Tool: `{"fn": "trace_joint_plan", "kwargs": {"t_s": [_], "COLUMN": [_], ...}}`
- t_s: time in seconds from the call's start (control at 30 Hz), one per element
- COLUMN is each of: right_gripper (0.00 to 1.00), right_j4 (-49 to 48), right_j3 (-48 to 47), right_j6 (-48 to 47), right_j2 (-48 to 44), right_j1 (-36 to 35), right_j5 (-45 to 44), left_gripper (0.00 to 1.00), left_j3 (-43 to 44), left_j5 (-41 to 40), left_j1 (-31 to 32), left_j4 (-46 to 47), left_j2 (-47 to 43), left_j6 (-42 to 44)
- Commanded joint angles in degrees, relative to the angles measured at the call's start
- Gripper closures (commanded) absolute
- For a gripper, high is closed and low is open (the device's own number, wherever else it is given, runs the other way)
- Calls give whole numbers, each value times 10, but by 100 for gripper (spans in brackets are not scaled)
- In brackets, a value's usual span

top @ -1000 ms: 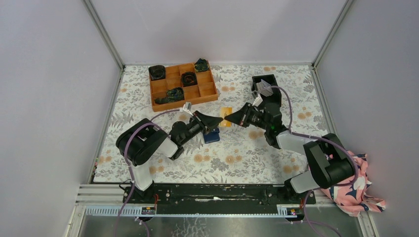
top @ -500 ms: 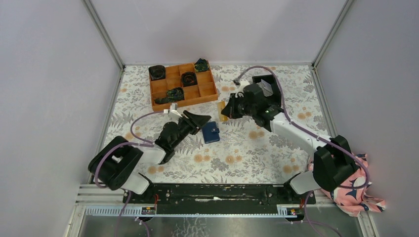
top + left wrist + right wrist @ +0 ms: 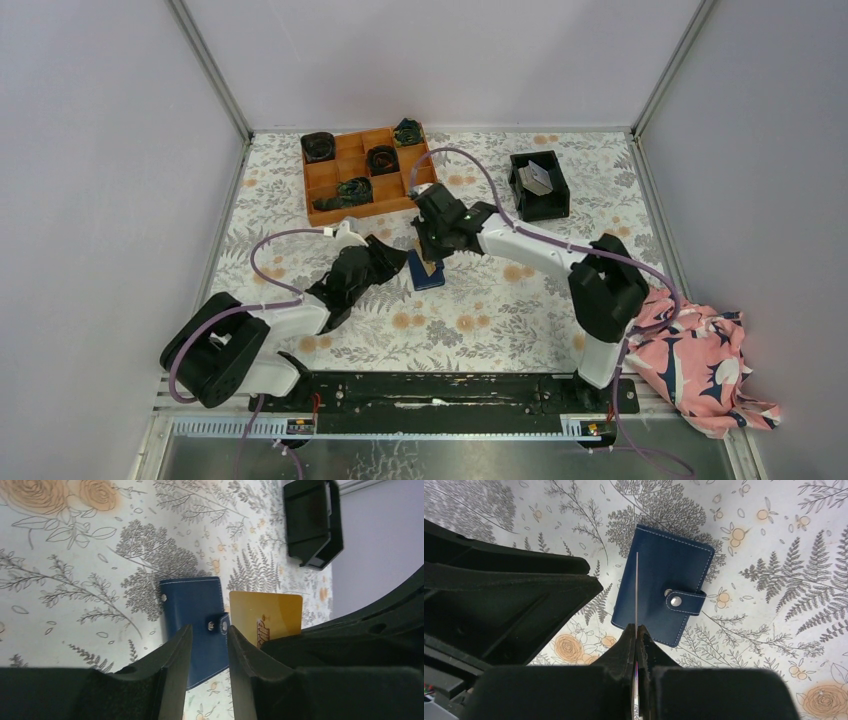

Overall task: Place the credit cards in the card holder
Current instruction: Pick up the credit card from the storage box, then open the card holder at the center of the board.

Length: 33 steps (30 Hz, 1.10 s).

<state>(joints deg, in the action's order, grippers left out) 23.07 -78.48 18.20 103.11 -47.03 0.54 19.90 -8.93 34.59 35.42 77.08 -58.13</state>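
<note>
The card holder (image 3: pixel 664 580) is a navy wallet lying flat on the floral cloth, its tab (image 3: pixel 684 600) unsnapped. In the top view the card holder (image 3: pixel 427 277) sits between the two grippers. My right gripper (image 3: pixel 637 630) is shut on a yellow credit card (image 3: pixel 637 587), seen edge-on and held upright just over the wallet. From the left wrist, the same credit card (image 3: pixel 267 617) shows its yellow face beside the card holder (image 3: pixel 192 605). My left gripper (image 3: pixel 207 635) stands open with nothing between its fingers, just short of the wallet's left side. More grey credit cards (image 3: pixel 538 178) lie in the black bin.
A black square bin (image 3: pixel 552 205) stands at the back right. An orange compartment tray (image 3: pixel 418 190) with dark bundles sits at the back centre. A pink floral cloth (image 3: pixel 705 365) hangs off the table's right front. Metal frame rails border the cloth.
My right arm swung left from beside the black bin, carrying the yellow card to just above the wallet. My left gripper drew back to the left and its jaws parted.
</note>
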Motion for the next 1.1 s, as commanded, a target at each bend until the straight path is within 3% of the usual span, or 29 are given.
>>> {"fn": "trace_joint_plan", "kwargs": {"t_s": [0.0, 0.63, 1.07], "right_gripper": [100, 100, 100], "right_j4": [47, 114, 83], "right_j3": [-51, -85, -45], "right_j6": [-5, -5, 0], "right_j2": [24, 75, 50], "right_j1": [-19, -30, -6], "right_j5": [-41, -158, -148], "left_gripper": [62, 62, 62], "left_j3": [9, 37, 50], "left_j5": [-29, -50, -56], "left_j1": [7, 36, 42], "left_j4": [-33, -63, -75], "left_j2": [2, 43, 70], "left_j6": [37, 59, 68]}}
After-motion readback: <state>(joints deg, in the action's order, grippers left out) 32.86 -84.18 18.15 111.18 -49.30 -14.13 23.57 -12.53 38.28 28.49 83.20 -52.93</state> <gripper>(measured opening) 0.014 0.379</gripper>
